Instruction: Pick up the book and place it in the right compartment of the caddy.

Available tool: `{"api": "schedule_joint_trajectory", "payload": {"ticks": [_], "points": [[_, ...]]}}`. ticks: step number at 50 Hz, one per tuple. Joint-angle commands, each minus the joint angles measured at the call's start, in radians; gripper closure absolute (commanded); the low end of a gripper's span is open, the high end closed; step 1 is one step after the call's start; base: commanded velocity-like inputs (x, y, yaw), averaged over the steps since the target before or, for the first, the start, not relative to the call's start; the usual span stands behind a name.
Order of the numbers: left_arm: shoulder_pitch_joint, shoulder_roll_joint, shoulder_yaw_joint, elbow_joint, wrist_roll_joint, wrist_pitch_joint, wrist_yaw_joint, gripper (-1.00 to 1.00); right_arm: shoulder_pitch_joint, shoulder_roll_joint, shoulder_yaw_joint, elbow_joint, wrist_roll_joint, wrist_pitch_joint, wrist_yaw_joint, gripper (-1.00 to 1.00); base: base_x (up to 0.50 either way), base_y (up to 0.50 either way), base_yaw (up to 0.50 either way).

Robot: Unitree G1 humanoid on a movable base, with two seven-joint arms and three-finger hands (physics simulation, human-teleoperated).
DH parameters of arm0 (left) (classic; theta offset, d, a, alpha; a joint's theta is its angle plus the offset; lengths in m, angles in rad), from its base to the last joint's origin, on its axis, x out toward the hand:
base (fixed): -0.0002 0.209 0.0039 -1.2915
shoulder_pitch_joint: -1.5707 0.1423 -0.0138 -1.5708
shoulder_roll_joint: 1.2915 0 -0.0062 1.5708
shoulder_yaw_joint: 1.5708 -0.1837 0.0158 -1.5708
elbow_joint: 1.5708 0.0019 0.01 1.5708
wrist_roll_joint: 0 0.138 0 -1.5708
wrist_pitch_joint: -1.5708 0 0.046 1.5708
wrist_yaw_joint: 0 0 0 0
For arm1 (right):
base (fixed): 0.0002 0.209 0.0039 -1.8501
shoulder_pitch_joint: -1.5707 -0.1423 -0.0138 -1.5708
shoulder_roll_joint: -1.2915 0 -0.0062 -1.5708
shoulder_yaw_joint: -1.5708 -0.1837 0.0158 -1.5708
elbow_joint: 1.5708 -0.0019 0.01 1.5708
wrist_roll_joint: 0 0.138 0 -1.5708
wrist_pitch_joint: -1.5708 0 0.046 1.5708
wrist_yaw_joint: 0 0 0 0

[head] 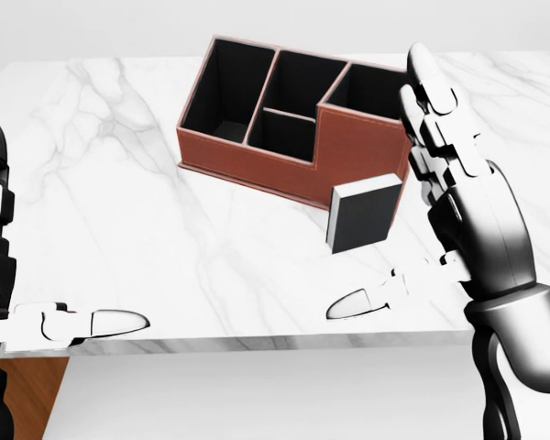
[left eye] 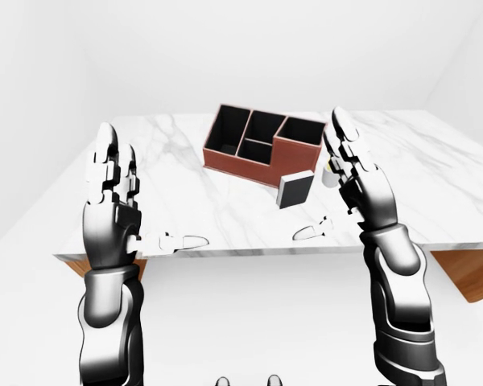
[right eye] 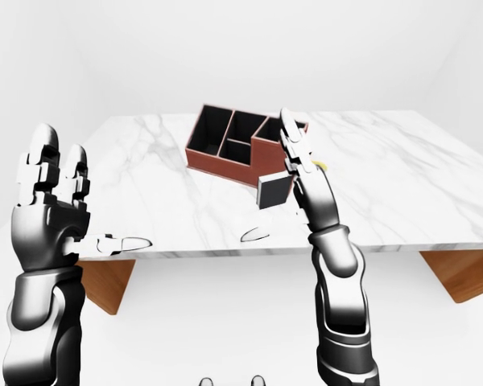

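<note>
A red-brown caddy [head: 257,174] with black compartments stands on the white marble table [head: 119,137], turned at an angle. Its right compartment [head: 371,92] has the taller wall. A small dark book [head: 365,214] with a pale edge leans upright against that wall's near side. My right hand [head: 422,215] is open, fingers pointing up, just right of the book and apart from it, with its thumb [head: 353,302] low over the table edge. My left hand [left eye: 145,205] is open and empty, fingers up, over the table's left near edge, far from the book.
A small pale object with a yellow rim [left eye: 328,170] shows partly behind my right hand, right of the caddy. The table's near edge [left eye: 249,251] runs just under both thumbs. Brown wooden supports [left eye: 471,273] show beneath the tabletop. White walls surround the table.
</note>
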Motion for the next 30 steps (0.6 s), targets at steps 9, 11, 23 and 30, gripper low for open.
{"api": "schedule_joint_trajectory", "payload": {"ticks": [9,11,23,30], "points": [[0.005,-0.002,-0.005,-0.009,0.008,0.000,-0.002,-1.00,0.006,-0.007,-0.016,-0.025,0.025,0.000,-0.002,-1.00,0.25,0.00,0.00],[0.006,-0.003,-0.006,-0.008,0.009,0.000,-0.001,-1.00,0.007,-0.008,-0.016,-0.026,0.025,0.000,-0.002,-1.00,0.25,0.00,0.00],[0.008,-0.006,-0.009,-0.015,0.014,0.000,-0.002,-1.00,0.010,-0.015,-0.029,-0.049,0.038,0.000,0.002,-1.00,0.25,0.00,0.00],[0.014,-0.008,-0.013,-0.022,0.017,0.000,-0.002,-1.00,0.015,-0.018,-0.035,-0.066,0.046,0.000,0.005,-1.00,0.25,0.00,0.00]]}}
